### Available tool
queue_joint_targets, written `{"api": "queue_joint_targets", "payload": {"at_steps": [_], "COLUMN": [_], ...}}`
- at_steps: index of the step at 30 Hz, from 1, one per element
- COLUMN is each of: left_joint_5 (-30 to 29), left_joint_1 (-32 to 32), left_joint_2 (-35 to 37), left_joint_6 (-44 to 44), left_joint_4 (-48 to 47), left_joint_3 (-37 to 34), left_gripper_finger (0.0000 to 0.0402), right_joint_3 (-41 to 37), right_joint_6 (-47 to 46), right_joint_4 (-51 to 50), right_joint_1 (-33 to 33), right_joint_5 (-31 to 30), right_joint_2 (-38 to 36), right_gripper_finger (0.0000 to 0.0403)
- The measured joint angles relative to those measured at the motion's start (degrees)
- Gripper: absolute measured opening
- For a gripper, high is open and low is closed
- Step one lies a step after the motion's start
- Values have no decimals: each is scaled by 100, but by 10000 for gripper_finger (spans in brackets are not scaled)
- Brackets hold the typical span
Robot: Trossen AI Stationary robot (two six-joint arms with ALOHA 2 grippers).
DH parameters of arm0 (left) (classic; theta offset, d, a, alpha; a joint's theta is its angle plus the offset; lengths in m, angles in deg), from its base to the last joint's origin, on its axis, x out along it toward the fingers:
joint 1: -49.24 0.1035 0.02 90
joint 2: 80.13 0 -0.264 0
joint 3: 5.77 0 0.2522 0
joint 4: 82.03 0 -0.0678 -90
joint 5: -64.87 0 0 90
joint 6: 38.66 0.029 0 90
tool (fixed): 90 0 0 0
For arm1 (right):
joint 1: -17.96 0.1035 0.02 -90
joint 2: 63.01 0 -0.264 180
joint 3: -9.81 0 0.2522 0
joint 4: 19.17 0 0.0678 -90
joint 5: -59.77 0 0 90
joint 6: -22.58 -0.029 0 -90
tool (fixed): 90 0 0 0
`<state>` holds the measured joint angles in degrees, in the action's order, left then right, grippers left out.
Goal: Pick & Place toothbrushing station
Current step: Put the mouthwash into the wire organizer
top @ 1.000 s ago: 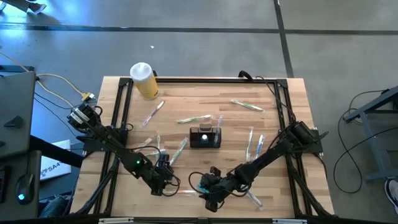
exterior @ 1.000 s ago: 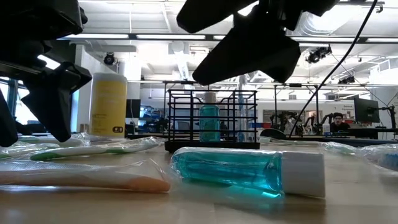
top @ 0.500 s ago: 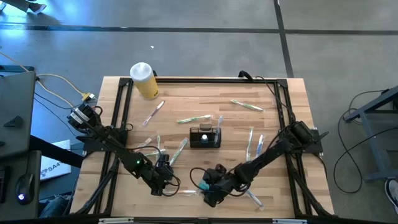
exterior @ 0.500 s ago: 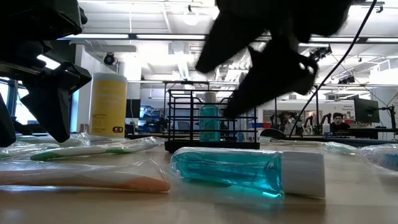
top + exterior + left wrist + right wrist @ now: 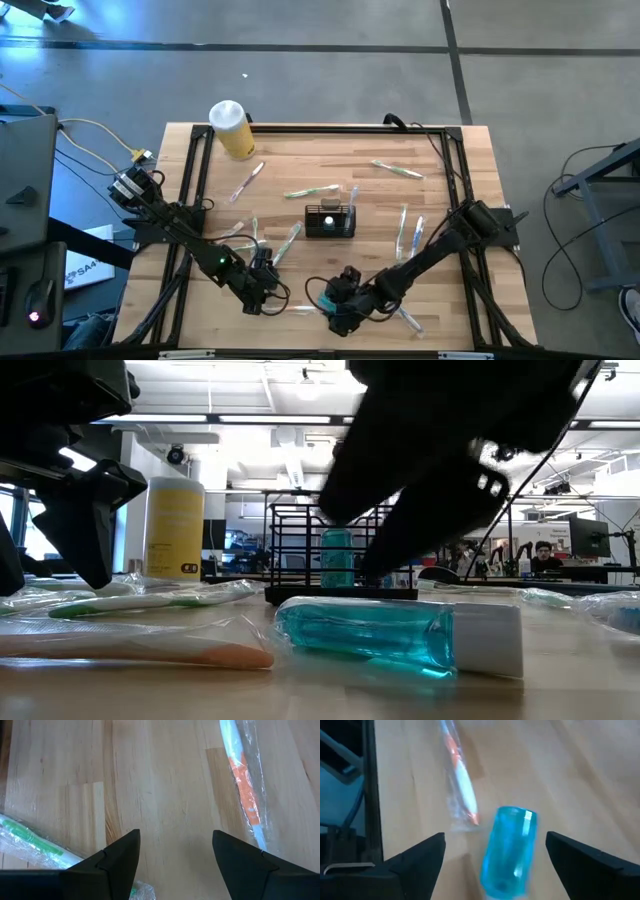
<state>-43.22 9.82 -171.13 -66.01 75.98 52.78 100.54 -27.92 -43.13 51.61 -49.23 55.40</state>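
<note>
Black caddy (image 5: 329, 221) – blue bottle (image 5: 336, 557) inside

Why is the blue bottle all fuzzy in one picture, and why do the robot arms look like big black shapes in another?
In the right wrist view the blue bottle looks smeared, so the picture is blurred. In the low view the bright ceiling lights behind the arms make the right gripper and left gripper dark silhouettes. In the left wrist view the wooden table looks sharp and evenly lit.

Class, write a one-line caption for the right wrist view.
Open right gripper approaching a lying blue bottle beside a wrapped orange toothbrush.
</note>
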Motion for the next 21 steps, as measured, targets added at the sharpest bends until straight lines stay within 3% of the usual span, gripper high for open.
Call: {"api": "queue_joint_targets", "payload": {"at_steps": [12,16,21], "left_joint_5": [4,4,-28], "left_joint_1": [2,0,2], "left_joint_2": [0,0,0], "left_joint_6": [42,46,-25], "left_joint_4": [118,127,142], "left_joint_3": [7,7,7], "left_gripper_finger": [241,241,241], "right_joint_3": [22,16,7], "right_joint_6": [122,86,-55], "right_joint_4": [-26,-123,-157], "right_joint_1": [-17,-37,-49], "right_joint_5": [-162,-150,-124], "right_joint_2": [603,609,611], "right_gripper_finger": [318,266,150]}}
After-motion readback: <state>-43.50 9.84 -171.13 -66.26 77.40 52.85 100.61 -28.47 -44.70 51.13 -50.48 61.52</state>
